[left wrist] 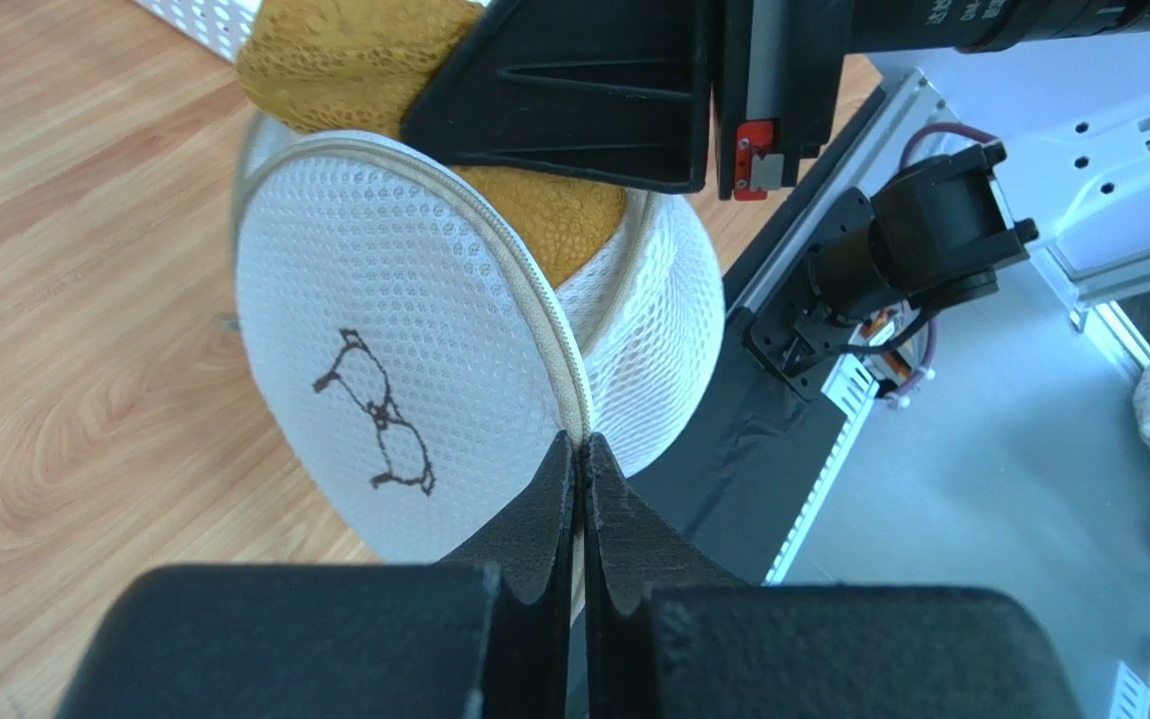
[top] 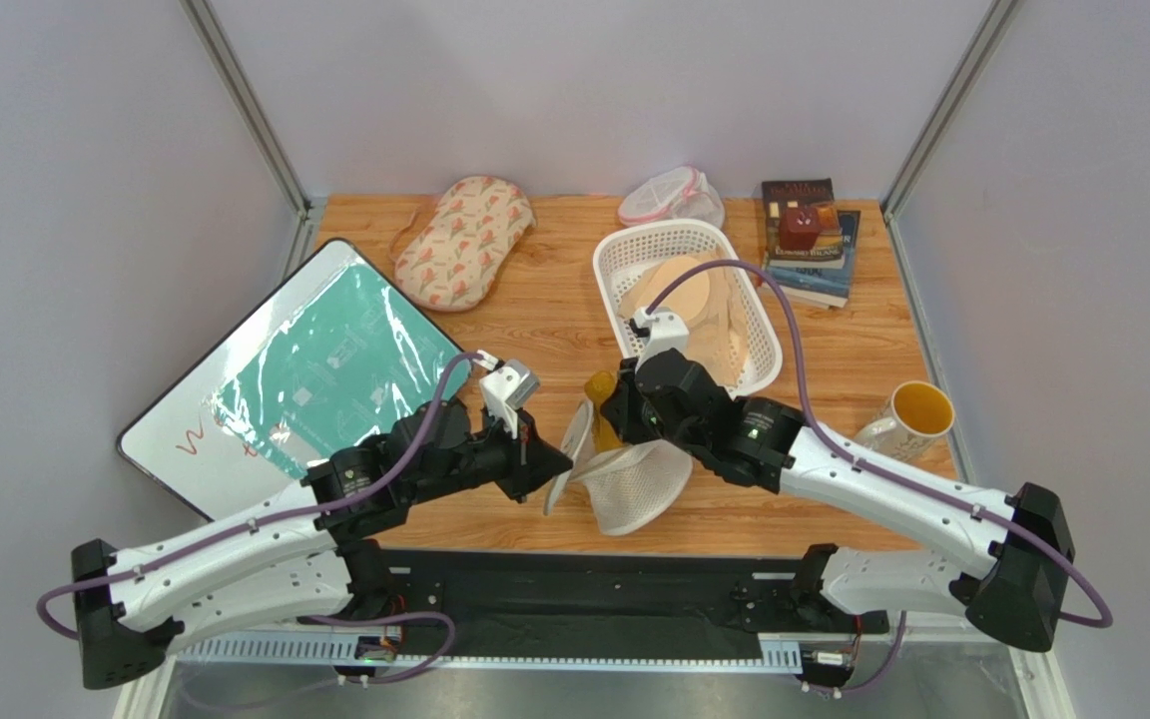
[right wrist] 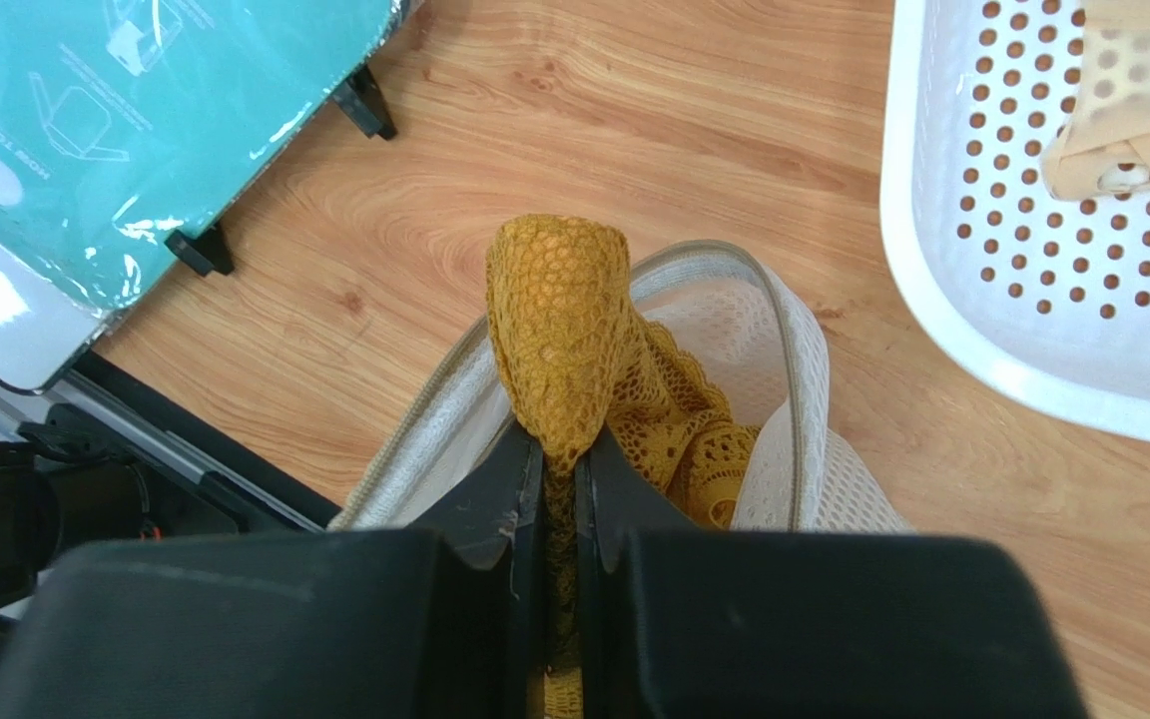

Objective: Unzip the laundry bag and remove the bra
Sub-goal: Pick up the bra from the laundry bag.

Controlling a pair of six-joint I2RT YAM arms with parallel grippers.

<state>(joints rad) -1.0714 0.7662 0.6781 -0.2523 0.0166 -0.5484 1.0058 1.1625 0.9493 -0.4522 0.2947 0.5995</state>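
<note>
Over the wooden tabletop (top: 536, 322), left fingers (left wrist: 544, 525) pinch the laundry bag (left wrist: 371, 255); right fingers (right wrist: 514, 495) pinch the bra (right wrist: 559, 315).

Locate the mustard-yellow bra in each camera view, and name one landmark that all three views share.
Top external: bra at the centre of the picture.
Left wrist: bra at the top, left of centre, poking from the laundry bag.
Right wrist: bra at the centre, pinched in the right gripper.
Shared landmark: the laundry bag's white mesh, around the bra in every view.
</note>
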